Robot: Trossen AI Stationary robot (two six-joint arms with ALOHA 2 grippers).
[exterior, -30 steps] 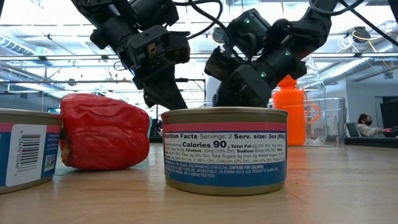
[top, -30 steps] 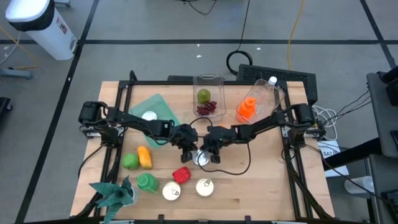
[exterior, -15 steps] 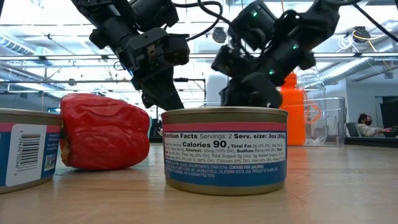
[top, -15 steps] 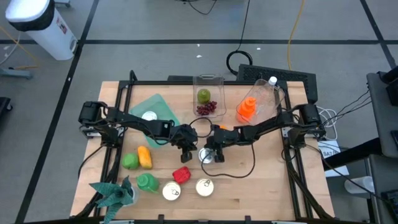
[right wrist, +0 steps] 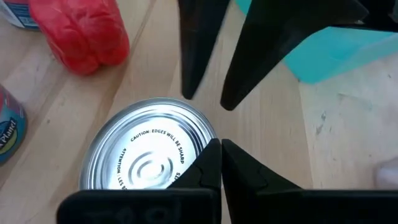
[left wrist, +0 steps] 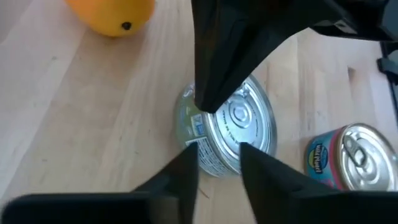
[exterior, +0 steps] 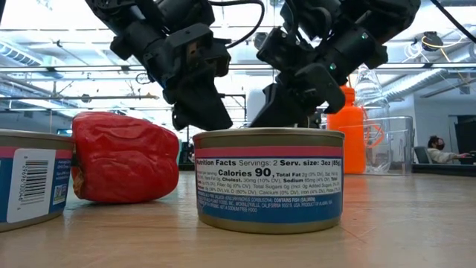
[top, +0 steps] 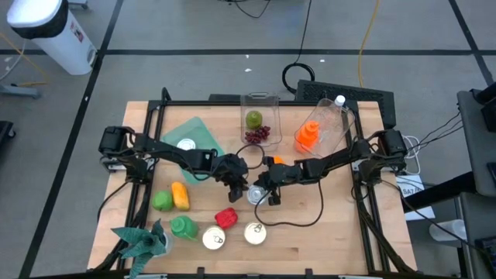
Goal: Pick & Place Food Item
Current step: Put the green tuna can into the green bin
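A silver-topped food can (top: 253,194) stands upright on the wooden table, mid-table between my two grippers. My left gripper (top: 239,186) is open. Its two fingers (left wrist: 186,168) stand apart at the can's left side (left wrist: 239,121), and its fingertips (right wrist: 186,93) sit just beyond the rim. My right gripper (top: 266,192) is shut, with its tips at the can's right rim (right wrist: 146,158). In the low view a nearer can (exterior: 268,179) hides this can. My right gripper's shut fingertips (right wrist: 211,155) stand at the can's top rim (right wrist: 199,146), slanting down from the table's right. The can sits flat on the table. I cannot tell whether the tips touch it.
A red pepper (top: 225,218) and two more cans (top: 215,238) (top: 255,232) lie nearer the front edge. A yellow pepper (top: 180,195) and green items (top: 161,201) lie to the left. A teal plate (top: 190,136), clear containers (top: 260,120) and an orange bottle (top: 308,136) stand at the back.
My right gripper has tipped more steeply, its wrist and tips rising, and it has shifted slightly toward the table's near edge. My left gripper has edged a little toward the can. The can has shifted a little to the right.
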